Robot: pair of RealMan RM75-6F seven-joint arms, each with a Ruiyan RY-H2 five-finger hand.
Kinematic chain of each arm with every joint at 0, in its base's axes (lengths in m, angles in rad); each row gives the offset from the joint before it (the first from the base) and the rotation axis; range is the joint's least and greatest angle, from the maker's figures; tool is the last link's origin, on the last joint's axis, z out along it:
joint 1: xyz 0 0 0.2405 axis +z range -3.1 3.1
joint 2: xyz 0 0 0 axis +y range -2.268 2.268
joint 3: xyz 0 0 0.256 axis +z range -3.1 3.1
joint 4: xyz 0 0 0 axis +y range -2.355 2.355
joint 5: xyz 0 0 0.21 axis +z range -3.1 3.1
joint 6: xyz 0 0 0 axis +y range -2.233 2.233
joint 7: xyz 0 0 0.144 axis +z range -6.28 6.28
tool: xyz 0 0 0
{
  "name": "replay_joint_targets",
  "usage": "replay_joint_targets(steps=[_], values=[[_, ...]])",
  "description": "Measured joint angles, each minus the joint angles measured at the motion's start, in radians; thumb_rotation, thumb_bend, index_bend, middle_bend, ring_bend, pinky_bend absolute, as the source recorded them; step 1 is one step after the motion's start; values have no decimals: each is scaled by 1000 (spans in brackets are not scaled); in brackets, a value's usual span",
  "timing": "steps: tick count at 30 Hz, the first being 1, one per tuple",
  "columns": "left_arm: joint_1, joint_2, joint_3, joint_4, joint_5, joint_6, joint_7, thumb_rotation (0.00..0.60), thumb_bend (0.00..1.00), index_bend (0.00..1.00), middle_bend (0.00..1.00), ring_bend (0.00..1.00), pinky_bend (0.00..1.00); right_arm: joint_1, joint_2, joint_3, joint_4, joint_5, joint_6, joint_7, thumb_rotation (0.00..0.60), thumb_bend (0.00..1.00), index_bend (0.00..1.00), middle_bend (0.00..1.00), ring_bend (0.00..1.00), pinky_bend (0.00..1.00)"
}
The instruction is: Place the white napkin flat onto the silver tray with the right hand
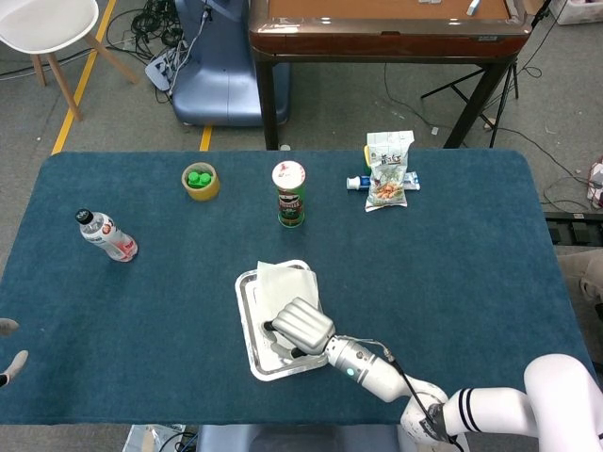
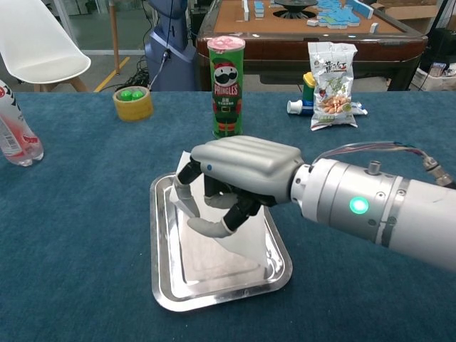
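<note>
While a clear plastic water bottle with a red label (image 1: 106,236) stood at the table's far left and a yellow tape roll holding green caps (image 1: 200,180) sat further right, only the fingertips of the left hand (image 1: 9,346) showed at the frame's left edge, too little to tell its state. Near the middle, the flat rectangular silver metal tray (image 2: 161,265) carried the thin white paper napkin (image 1: 283,282), most of it lying inside, its far edge reaching the tray's far rim. Over it the right hand (image 2: 231,178) hovered with fingers (image 2: 207,227) curled down, apparently pinching the sheet. Releasing well called, by this judgement, for spreading the fingers low and lifting straight up, so the paper would not drag or crumple. Behind stood a green Pringles can (image 2: 226,85); to the right lay a printed snack bag (image 2: 333,84).
</note>
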Motion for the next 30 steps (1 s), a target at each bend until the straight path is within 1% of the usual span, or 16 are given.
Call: replay_joint_targets(steps=[15, 20, 21, 23, 27, 30], values=[[2, 0, -1, 2, -1, 2, -1, 600, 215, 438, 487, 377, 539, 34, 6, -42, 28, -87, -18, 93, 600, 470, 573, 1000, 1000, 1000], [2, 0, 0, 0, 1, 3, 0, 600, 215, 438, 487, 377, 539, 35, 2, -47, 41, -94, -11, 98, 600, 469, 573, 1000, 1000, 1000], [2, 0, 0, 0, 1, 2, 0, 600, 215, 438, 487, 377, 539, 35, 1, -47, 43, -94, -10, 95, 600, 454, 573, 1000, 1000, 1000], [2, 0, 0, 0, 1, 2, 0, 600, 214, 438, 487, 376, 539, 34, 0, -47, 46, -93, -7, 88, 600, 392, 573, 1000, 1000, 1000], [3, 1, 0, -1, 1, 3, 0, 600, 215, 438, 487, 377, 539, 29, -4, -47, 53, -85, 1, 75, 600, 133, 573, 1000, 1000, 1000], [3, 1, 0, -1, 1, 4, 1, 600, 215, 438, 487, 376, 539, 26, -8, -47, 59, -82, 7, 70, 600, 18, 562, 1000, 1000, 1000]])
